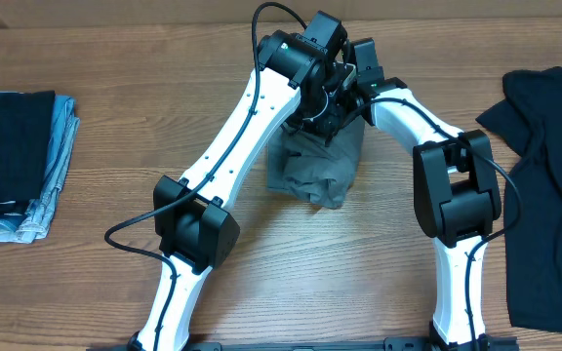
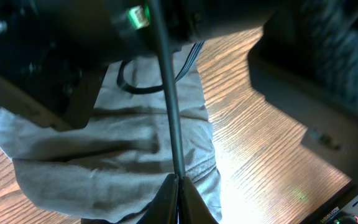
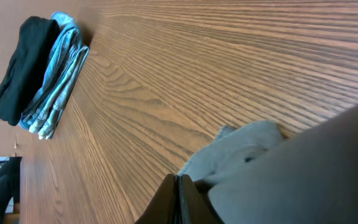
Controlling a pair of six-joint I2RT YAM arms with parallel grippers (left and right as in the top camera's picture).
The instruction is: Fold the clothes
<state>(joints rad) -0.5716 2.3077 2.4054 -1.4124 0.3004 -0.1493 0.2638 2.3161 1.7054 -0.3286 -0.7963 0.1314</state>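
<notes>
A grey garment lies bunched under both grippers at the back middle of the table, and its lower part rests on the wood. My left gripper is shut, with the grey cloth below its empty tips. My right gripper is also shut, with a fold of the same grey cloth at its tip. In the overhead view both grippers meet close together above the garment, the left beside the right. The fingertips are hidden there by the wrists.
A stack of folded clothes, dark on top and light blue denim below, lies at the left edge. It also shows in the right wrist view. A black garment lies spread at the right edge. A black cable crosses the left wrist view.
</notes>
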